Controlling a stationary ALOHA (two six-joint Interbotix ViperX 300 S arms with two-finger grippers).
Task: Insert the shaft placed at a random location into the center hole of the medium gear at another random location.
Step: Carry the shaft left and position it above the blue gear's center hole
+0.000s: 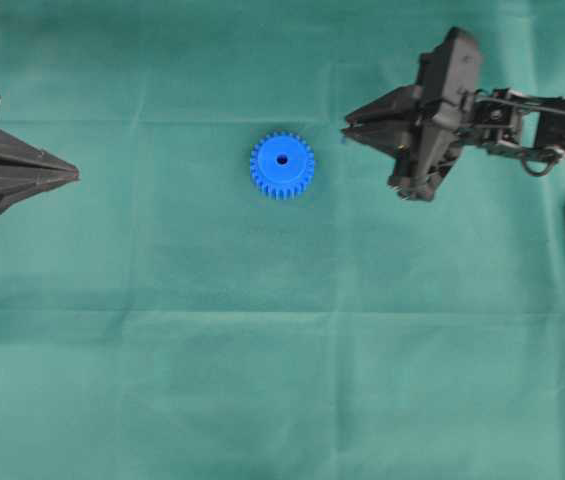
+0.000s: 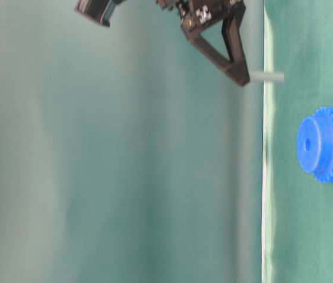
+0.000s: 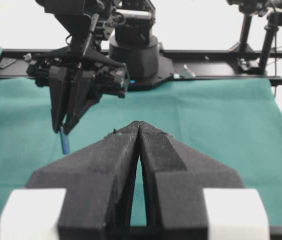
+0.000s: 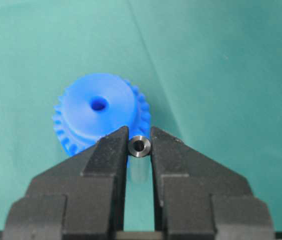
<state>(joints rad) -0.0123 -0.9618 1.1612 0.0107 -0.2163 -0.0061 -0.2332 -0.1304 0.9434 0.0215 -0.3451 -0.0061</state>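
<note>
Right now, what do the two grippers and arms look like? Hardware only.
Both are matte black. The left gripper has wedge-shaped fingers tapering to a point, with white blocks at their base. The right gripper has the same pointed black fingers on a bulky black wrist, with thin black cables looping along the arm behind it.

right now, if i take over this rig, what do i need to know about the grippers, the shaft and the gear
Right gripper: shut on the shaft, holding it clear above the green cloth, to the right of the gear in the overhead view.
Left gripper: shut, holding nothing, parked at the left edge.
Medium gear: flat on the cloth mid-table, hub up, center hole unobstructed.
Done: shaft picked up.
Left: bring the shaft over the hole, line it up, lower it in, release.
</note>
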